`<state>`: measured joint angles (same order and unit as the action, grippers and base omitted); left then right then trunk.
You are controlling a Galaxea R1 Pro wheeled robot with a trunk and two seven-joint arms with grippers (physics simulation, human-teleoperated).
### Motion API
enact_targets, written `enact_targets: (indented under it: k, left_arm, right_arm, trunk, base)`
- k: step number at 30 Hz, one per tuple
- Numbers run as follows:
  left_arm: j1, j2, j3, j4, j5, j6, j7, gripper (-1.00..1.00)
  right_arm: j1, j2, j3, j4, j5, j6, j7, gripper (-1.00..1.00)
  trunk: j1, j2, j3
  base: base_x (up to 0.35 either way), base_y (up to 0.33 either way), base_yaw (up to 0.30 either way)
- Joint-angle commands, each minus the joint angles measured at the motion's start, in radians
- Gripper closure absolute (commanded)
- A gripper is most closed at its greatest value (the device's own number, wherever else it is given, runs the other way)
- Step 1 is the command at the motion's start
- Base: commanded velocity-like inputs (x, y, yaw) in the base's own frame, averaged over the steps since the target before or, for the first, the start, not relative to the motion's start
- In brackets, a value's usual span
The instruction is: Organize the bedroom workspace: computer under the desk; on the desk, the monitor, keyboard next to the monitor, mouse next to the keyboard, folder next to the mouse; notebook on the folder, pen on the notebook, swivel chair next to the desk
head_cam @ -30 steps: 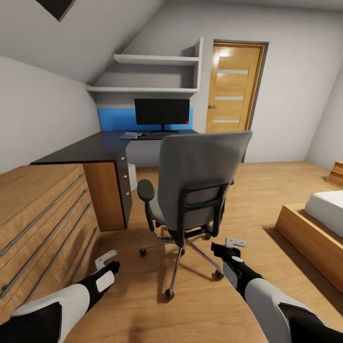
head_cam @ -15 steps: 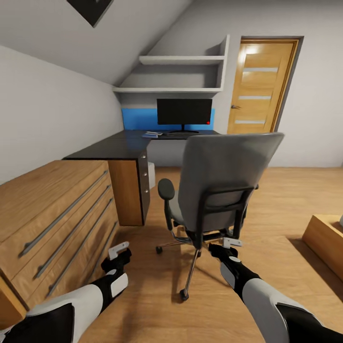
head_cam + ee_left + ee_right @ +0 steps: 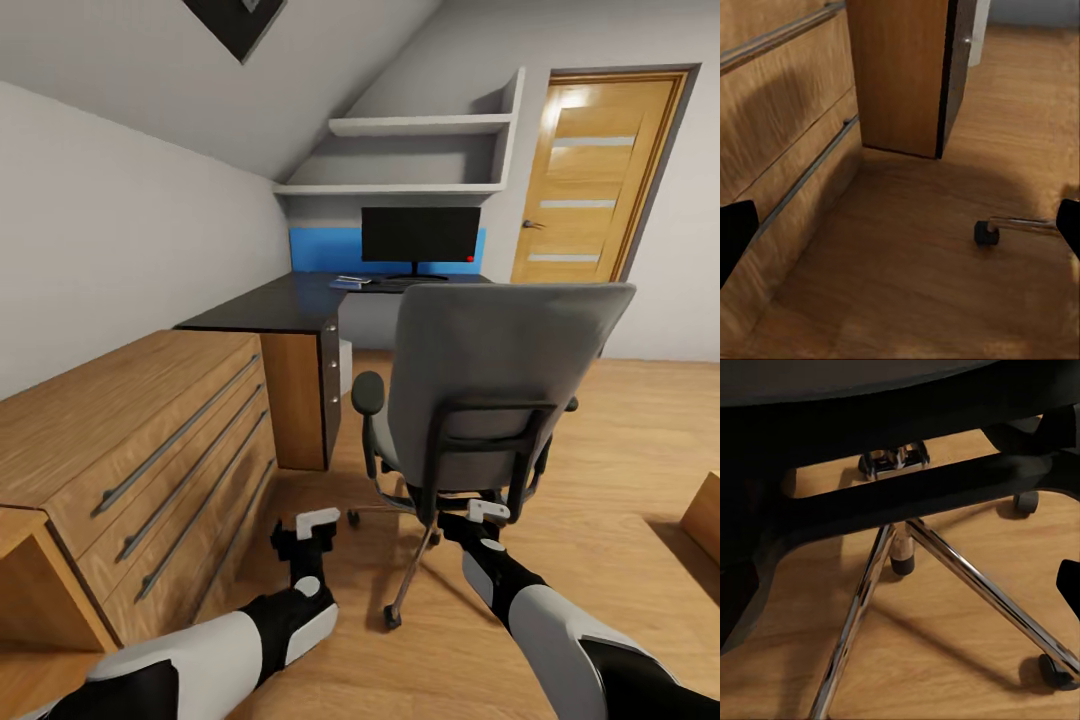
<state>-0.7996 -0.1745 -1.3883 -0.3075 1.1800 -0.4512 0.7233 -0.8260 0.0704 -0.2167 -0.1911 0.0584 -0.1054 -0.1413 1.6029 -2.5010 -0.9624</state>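
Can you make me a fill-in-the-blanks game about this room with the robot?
1. The monitor stands on the black ____.
2. The grey ____ has its back toward the robot.
3. The door behind the chair is ____, not open.
4. The chair's casters rest on a ____ floor.

Missing words: desk; chair; closed; wood
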Motion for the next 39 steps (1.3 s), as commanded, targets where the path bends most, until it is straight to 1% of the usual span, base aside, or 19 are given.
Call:
enact_targets:
  k: [1, 3, 4, 5, 6, 7, 10, 14, 20, 30, 39]
  left_arm:
    - [0.005, 0.0, -0.009, -0.056, 0.003, 0.032, 0.008, -1.0]
    - [0.012, 0.003, -0.018, -0.12, 0.0, 0.071, 0.011, -1.0]
    - [0.015, 0.015, -0.027, -0.157, -0.002, 0.091, 0.011, -1.0]
    - [0.02, 0.042, -0.058, -0.239, -0.003, 0.129, 0.012, -1.0]
    - [0.025, 0.091, -0.122, -0.379, -0.003, 0.183, 0.015, -1.0]
    - [0.026, 0.108, -0.142, -0.426, -0.002, 0.199, 0.016, -1.0]
    - [0.028, 0.152, -0.182, -0.551, -0.001, 0.238, 0.019, -1.0]
    - [0.029, 0.191, -0.211, -0.666, 0.0, 0.272, 0.021, -1.0]
    - [0.029, 0.206, -0.221, -0.707, 0.004, 0.285, 0.022, -1.0]
    - [0.03, 0.212, -0.223, -0.719, 0.017, 0.288, 0.023, -1.0]
    - [0.03, 0.216, -0.222, -0.72, 0.019, 0.289, 0.024, -1.0]
  right_arm:
    - [-0.001, 0.0, -0.007, 0.001, 0.006, -0.004, -0.001, -1.0]
    - [-0.001, 0.0, -0.007, 0.001, 0.006, -0.004, -0.001, -1.0]
    - [-0.001, 0.0, -0.007, 0.001, 0.006, -0.004, -0.001, -1.0]
    - [-0.001, 0.0, -0.007, 0.001, 0.006, -0.004, -0.001, -1.0]
    - [-0.001, 0.0, -0.007, 0.001, 0.006, -0.004, -0.001, -1.0]
    - [-0.001, 0.0, -0.007, 0.001, 0.006, -0.004, -0.001, -1.0]
    - [-0.001, 0.0, -0.007, 0.001, 0.006, -0.004, -0.001, -1.0]
    - [-0.001, 0.001, -0.007, 0.001, 0.006, -0.004, -0.001, -1.0]
    - [-0.001, 0.002, -0.007, 0.001, 0.006, -0.004, -0.002, -1.0]
    - [-0.001, 0.002, -0.007, 0.001, 0.006, -0.004, -0.003, -1.0]
    - [-0.001, 0.002, -0.007, 0.001, 0.006, -0.004, -0.003, -1.0]
  trunk:
    - [0.0, 0.0, -0.001]
    - [0.0, 0.0, -0.001]
    - [0.0, 0.0, -0.001]
    - [0.0, 0.0, -0.001]
    - [0.0, 0.0, -0.001]
    - [0.0, 0.0, -0.001]
    - [0.0, 0.0, -0.001]
    - [0.0, 0.0, -0.001]
    - [0.0, 0.0, -0.001]
    - [0.0, 0.0, -0.001]
    - [0.0, 0.0, -0.001]
  base:
    - [0.0, 0.0, 0.014]
    - [0.0, 0.0, 0.01]
    - [0.0, 0.0, 0.007]
    - [0.0, 0.0, 0.005]
    - [0.0, 0.0, 0.002]
    - [0.0, 0.0, 0.002]
    - [0.0, 0.0, 0.001]
    - [0.0, 0.0, 0.0]
    - [0.0, 0.0, 0.0]
    - [0.0, 0.0, 0.028]
    - [0.0, 0.0, 0.205]
